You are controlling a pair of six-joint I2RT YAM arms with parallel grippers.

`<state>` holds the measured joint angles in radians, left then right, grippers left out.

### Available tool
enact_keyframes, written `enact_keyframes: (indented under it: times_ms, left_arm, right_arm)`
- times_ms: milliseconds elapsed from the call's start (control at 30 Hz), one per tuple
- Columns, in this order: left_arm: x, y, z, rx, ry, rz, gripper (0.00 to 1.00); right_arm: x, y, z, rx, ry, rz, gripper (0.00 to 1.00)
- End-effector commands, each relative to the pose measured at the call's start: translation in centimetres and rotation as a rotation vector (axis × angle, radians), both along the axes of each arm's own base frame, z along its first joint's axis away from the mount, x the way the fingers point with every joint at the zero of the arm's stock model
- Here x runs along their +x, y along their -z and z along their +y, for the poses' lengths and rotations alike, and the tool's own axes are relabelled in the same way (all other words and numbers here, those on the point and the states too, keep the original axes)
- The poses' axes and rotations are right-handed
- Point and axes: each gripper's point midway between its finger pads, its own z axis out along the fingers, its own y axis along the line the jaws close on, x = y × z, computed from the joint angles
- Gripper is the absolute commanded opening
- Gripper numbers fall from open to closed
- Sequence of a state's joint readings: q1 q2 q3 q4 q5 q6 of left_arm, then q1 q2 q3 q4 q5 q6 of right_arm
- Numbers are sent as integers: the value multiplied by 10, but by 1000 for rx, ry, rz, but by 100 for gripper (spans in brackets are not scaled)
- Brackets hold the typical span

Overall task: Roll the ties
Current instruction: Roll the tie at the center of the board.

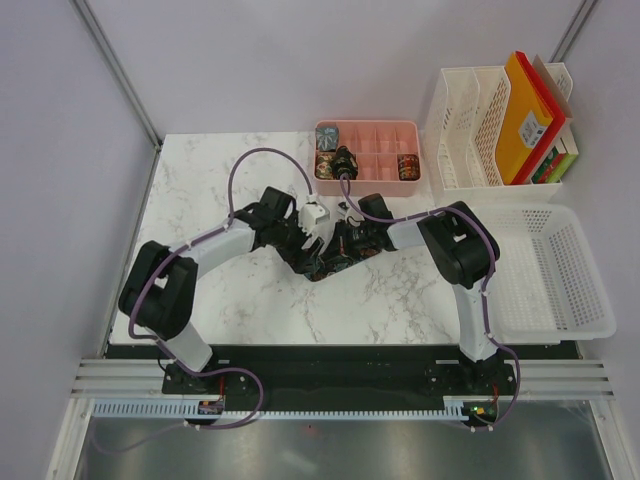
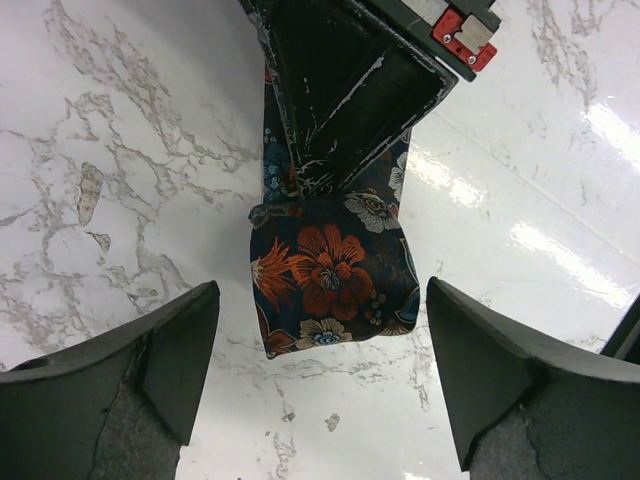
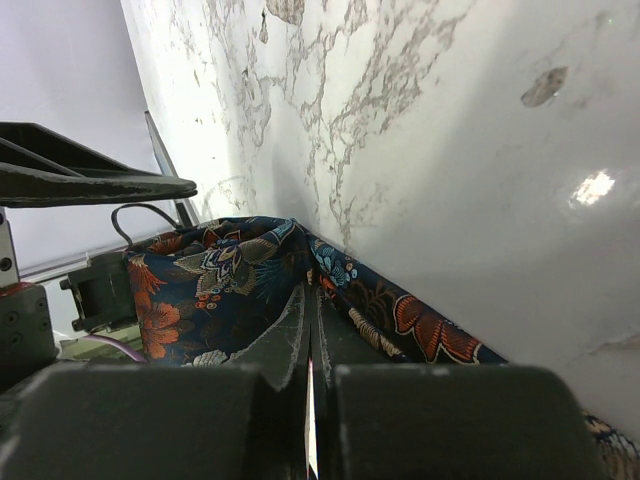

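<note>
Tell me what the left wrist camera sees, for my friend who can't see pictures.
A dark blue fabric necktie with orange-red flowers lies folded on the white marble table, between the open dark fingers of the left gripper. The black right gripper reaches in from the top, pinched shut on the tie's fold.

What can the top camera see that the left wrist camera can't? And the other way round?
Only the top view shows the pink tray with rolled ties inside, the white basket and the file rack. Only the left wrist view shows the orange flower up close and the left fingers spread wide open. Both show the flowery tie on the marble table, with the right fingers closed on it.
</note>
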<state>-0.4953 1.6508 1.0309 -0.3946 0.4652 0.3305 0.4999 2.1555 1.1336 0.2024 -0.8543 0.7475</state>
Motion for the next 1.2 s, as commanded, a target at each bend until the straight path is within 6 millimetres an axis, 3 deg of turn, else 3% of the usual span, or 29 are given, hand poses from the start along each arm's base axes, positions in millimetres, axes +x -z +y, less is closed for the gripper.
enact_keyframes:
  times_ms: [0,300,467,567,700,900,1167]
  left_arm:
    - [1,8,-3,38,55,-60,90]
    - [-9,30,-11,79,93,-37,76]
    - [-17,45,-9,140,124,-38,62]
    - [-20,49,-6,175,141,-49,40]
    - [-27,55,6,224,167,-57,21]
    - [-35,59,12,234,185,-46,14]
    - [-34,63,13,241,179,-38,9]
  right_arm:
    - [-11,50,-19,-167,43,38,0]
    - [-13,51,-19,-166,39,48,0]
    - [-13,48,-18,-155,37,50,0]
    - [-13,46,-16,-146,31,56,0]
    - [-9,42,-12,-130,23,60,2]
    - [1,28,-8,-95,19,51,17]
    - [20,15,-20,-67,53,53,21]
